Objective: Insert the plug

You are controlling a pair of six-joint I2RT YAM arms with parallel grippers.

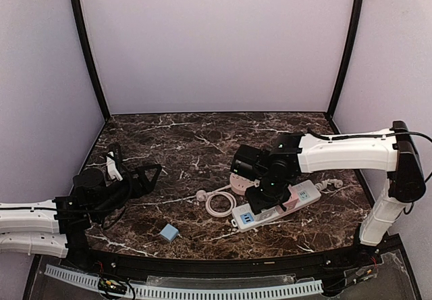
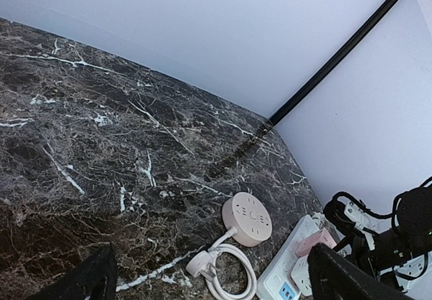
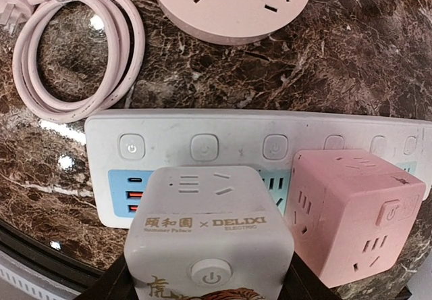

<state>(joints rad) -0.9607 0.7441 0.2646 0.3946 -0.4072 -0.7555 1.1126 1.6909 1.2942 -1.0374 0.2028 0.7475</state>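
Lettering "Summer Palace × DELIXI ELECTRIC" on grey cube plug (image 3: 209, 236)

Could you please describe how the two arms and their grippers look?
The left arm and the right arm have white tube-shaped shells with black joints. The left gripper and the right gripper are black. A thin black cable runs along the right arm.
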